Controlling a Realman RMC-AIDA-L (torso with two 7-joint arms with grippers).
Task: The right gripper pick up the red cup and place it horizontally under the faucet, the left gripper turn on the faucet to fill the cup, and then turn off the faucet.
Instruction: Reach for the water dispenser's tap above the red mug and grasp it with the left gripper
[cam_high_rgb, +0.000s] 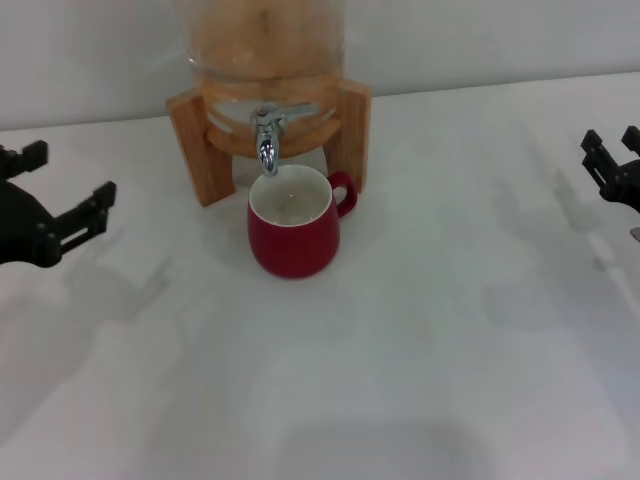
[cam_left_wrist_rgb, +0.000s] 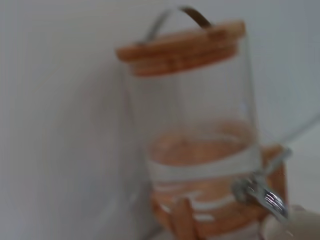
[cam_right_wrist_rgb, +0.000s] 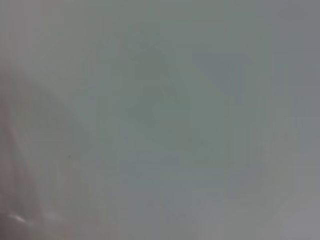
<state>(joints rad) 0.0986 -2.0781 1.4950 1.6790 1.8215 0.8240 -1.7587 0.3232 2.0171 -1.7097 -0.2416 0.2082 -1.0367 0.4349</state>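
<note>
The red cup (cam_high_rgb: 294, 236) stands upright on the white table, its white inside directly below the spout of the chrome faucet (cam_high_rgb: 268, 135). The faucet sits in the wooden-framed dispenser (cam_high_rgb: 270, 100). My left gripper (cam_high_rgb: 62, 190) hovers at the far left, well away from the faucet, open and holding nothing. My right gripper (cam_high_rgb: 612, 152) is at the far right edge, apart from the cup, open and holding nothing. The left wrist view shows the dispenser's glass jar (cam_left_wrist_rgb: 200, 125), the faucet (cam_left_wrist_rgb: 262, 194) and a sliver of the cup's rim (cam_left_wrist_rgb: 295, 225). The right wrist view shows only bare surface.
The dispenser stands against the back wall on a wooden stand (cam_high_rgb: 190, 135), with a wooden lid (cam_left_wrist_rgb: 182, 47) on top. White table (cam_high_rgb: 400, 380) spreads in front of the cup and to both sides.
</note>
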